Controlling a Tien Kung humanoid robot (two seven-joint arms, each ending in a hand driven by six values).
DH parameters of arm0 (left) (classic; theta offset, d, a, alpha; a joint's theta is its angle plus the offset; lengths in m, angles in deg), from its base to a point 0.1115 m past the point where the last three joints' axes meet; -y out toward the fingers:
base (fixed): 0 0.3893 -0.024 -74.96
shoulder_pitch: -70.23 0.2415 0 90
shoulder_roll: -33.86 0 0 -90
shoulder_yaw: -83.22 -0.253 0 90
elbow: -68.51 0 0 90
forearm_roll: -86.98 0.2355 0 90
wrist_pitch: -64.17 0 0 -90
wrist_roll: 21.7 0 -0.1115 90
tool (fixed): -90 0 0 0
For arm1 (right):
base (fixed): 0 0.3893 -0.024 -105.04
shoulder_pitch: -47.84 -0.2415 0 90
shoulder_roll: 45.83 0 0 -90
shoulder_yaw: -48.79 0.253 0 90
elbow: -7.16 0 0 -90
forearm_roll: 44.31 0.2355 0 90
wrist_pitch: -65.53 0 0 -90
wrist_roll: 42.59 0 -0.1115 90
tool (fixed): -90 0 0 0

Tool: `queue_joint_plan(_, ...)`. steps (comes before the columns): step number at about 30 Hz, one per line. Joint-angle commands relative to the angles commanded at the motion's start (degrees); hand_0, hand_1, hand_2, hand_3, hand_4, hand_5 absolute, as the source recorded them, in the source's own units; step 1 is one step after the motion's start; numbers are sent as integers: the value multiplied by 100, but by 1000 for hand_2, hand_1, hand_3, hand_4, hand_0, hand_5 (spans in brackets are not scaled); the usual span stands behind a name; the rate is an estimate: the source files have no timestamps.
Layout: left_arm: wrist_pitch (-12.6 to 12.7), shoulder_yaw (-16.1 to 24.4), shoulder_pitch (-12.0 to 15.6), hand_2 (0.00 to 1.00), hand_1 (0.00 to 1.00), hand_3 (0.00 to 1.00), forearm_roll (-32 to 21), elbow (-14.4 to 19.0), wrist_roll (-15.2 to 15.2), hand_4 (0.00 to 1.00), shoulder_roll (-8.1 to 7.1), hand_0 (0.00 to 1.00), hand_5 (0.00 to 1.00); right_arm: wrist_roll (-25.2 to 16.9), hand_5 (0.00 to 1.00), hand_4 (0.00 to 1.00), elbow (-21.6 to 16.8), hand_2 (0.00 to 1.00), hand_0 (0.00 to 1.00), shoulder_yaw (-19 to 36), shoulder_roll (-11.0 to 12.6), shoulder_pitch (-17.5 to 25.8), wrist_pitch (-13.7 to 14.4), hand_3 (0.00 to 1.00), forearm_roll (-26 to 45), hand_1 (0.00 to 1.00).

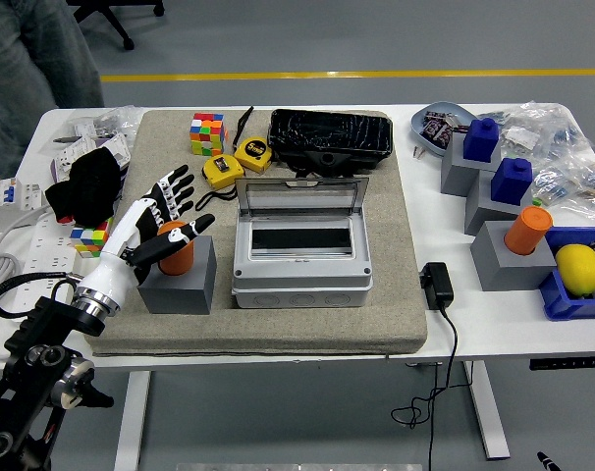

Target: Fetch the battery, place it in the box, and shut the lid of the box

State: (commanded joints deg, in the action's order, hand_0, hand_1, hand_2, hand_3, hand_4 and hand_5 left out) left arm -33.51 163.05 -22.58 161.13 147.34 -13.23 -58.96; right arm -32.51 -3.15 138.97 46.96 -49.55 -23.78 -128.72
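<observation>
orange battery (174, 249) upright in grey block (180, 278) near mat's (396, 304) left edge; left robot hand (158, 218) over it, fingers spread wide, box (299, 245) lid open.
</observation>
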Motion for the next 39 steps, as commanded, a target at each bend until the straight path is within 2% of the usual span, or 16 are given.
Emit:
queue_joint_plan(3,43,80,-10,998,998,998,82,-98,10,998,3,998,395,3,998,998,0,772,817,-5,-1,3,0,799,13,766)
queue_joint_plan(5,38,98,-1,998,998,998,114,-87,9,998,2,998,428,5,998,998,0,770,817,-3,3,2,1,799,13,763)
queue_joint_plan(11,-14,111,11,998,998,998,209,-59,-15,998,14,998,438,5,998,998,0,771,818,-9,3,-9,1,799,25,764)
queue_joint_plan(28,-75,251,62,998,998,998,298,-159,-44,998,63,998,421,6,998,998,0,769,817,-34,13,-5,-9,799,9,763)
queue_joint_plan(29,-71,251,64,998,998,984,313,-144,-42,998,57,998,381,7,998,998,0,769,817,-34,14,-3,-9,798,6,763)
queue_joint_plan(34,-66,256,70,998,998,984,439,-114,-75,998,55,998,381,5,998,998,0,769,817,-40,12,2,-11,798,9,763)
queue_joint_plan(35,-65,250,74,998,998,958,471,-108,-86,998,54,934,164,6,998,998,0,769,816,-41,11,3,-11,798,8,762)
queue_joint_plan(39,-41,231,78,998,998,958,490,-95,-92,998,57,934,164,2,998,998,0,769,816,-46,10,1,-10,798,21,762)
